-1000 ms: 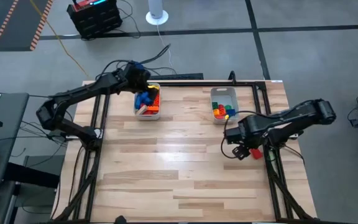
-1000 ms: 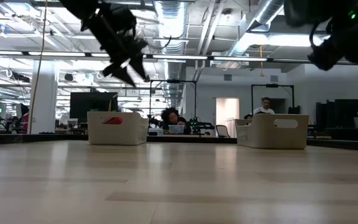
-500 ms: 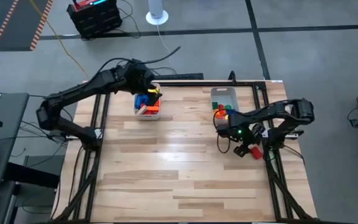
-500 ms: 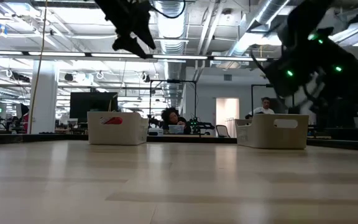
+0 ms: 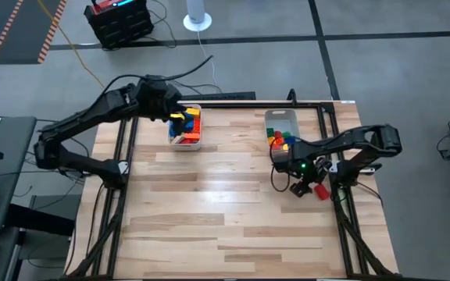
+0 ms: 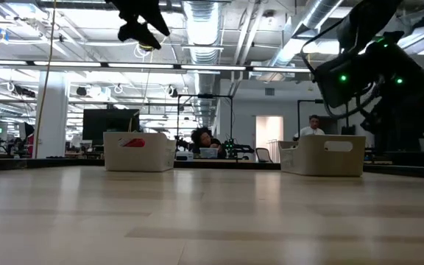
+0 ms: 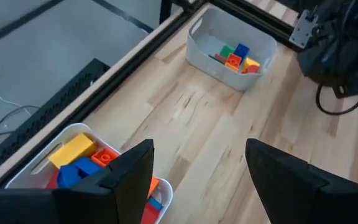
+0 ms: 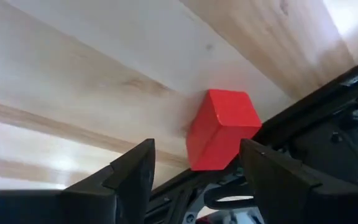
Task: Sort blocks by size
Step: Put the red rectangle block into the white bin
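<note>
Last loose block: one small red cube-shaped brick [image 8: 221, 127] lies on the pale wooden table [image 5: 225, 226], at its right edge against the black frame rail.
Sorted blocks: longer bricks in yellow, blue, orange and red [image 5: 184, 125] fill the white plastic bin on the far left [image 5: 186, 144]; stubby bricks in red, orange, green, blue and yellow [image 5: 280, 140] sit in the white plastic bin on the far right [image 5: 280, 117].
Right gripper [image 8: 194, 163]: spread wide and empty, poised just over the red cube, which shows between the two dark fingers.
Left gripper [image 7: 197, 171]: released, holding nothing, hovering high over the far-left bin.
Step in hand: I judge the right arm is lining up to pick the final brick.
Next move: lower, straddle the cube squarely despite the rail close behind, clamp, then carry it far and left to the stubby-brick bin.
</note>
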